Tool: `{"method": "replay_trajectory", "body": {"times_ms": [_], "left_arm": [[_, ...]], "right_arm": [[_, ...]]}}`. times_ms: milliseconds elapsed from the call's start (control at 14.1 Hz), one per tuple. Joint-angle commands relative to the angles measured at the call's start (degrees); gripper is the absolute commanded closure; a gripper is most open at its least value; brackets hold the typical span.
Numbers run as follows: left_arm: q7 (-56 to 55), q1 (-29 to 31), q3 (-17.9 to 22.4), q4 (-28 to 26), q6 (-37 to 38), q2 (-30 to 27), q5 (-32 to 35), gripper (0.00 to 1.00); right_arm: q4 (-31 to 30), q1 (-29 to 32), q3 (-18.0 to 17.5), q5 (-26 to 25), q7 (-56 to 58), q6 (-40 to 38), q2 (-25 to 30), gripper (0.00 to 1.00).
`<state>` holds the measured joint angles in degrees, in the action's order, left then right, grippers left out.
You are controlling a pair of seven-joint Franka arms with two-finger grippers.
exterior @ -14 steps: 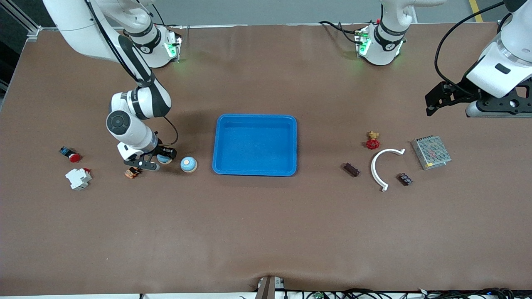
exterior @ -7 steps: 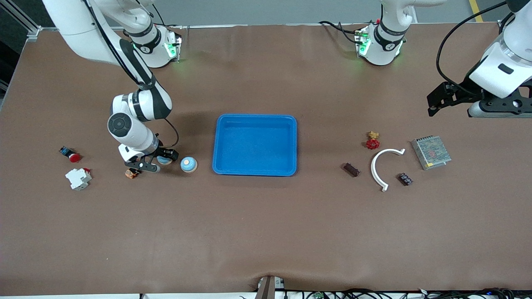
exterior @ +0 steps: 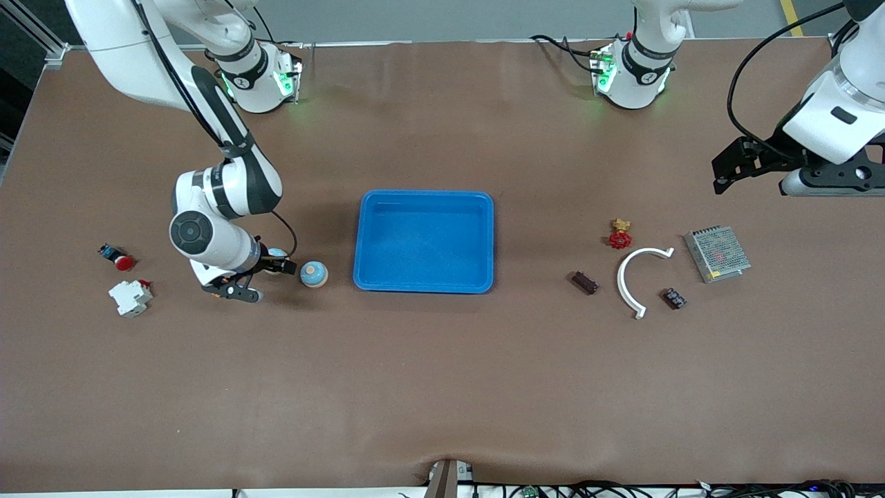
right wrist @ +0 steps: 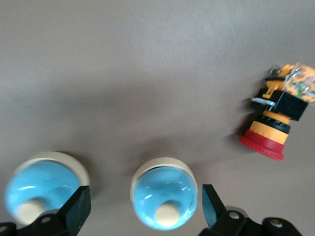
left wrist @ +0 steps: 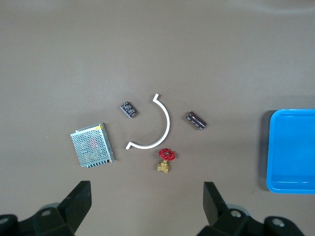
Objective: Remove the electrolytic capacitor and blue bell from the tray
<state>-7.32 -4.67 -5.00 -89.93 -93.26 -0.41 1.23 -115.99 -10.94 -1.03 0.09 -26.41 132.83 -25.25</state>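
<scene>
Two blue bells stand beside the blue tray (exterior: 423, 288), toward the right arm's end. One bell (exterior: 313, 274) is in the open. The other bell (exterior: 276, 254) is partly hidden under my right gripper (exterior: 265, 278). In the right wrist view that bell (right wrist: 162, 199) lies between the open fingers, and the second bell (right wrist: 44, 189) is just outside one finger. A dark brown capacitor (exterior: 585, 281) lies toward the left arm's end and also shows in the left wrist view (left wrist: 196, 120). My left gripper (left wrist: 146, 206) is open and empty, high above the table's left arm's end (exterior: 734, 166).
An orange and red button (right wrist: 278, 123) lies close to the right gripper. A white breaker (exterior: 130, 297) and a red push button (exterior: 117, 259) lie toward the right arm's end. A red valve (exterior: 620, 237), white curved piece (exterior: 628, 277), black component (exterior: 673, 298) and metal power supply (exterior: 717, 254) surround the capacitor.
My right gripper has shifted a little toward the right arm's end and now covers the orange button in the front view. The left arm has barely moved.
</scene>
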Motion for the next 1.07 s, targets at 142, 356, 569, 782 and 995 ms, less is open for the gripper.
{"method": "replay_trajectory", "body": {"times_ms": [142,356,569,782,995], "left_arm": [[0.3,0.3,0.1,0.5,0.3,0.1,-0.2,0.0],[0.6,0.4,0.3,0.5,0.3,0.1,-0.1,0.0],[0.6,0.3,0.3,0.5,0.7,0.0,0.0,0.0],[0.3,0.2,0.3,0.4,0.8,0.1,0.0,0.0],[0.5,0.2,0.3,0.2,0.9,-0.1,-0.1,0.0]], "right_arm": [[3.5,-4.6,-0.5,0.3,-9.3,-1.8,-0.4,0.0],[3.2,-8.3,-0.4,0.3,-14.4,-0.5,-1.6,0.0],[2.5,-8.8,-0.4,0.3,-14.7,2.1,-2.8,0.0],[2.3,-8.6,-0.3,0.1,-14.6,5.8,-4.3,0.0],[2.3,-8.6,-0.3,0.1,-14.6,7.4,-5.4,0.0]]}}
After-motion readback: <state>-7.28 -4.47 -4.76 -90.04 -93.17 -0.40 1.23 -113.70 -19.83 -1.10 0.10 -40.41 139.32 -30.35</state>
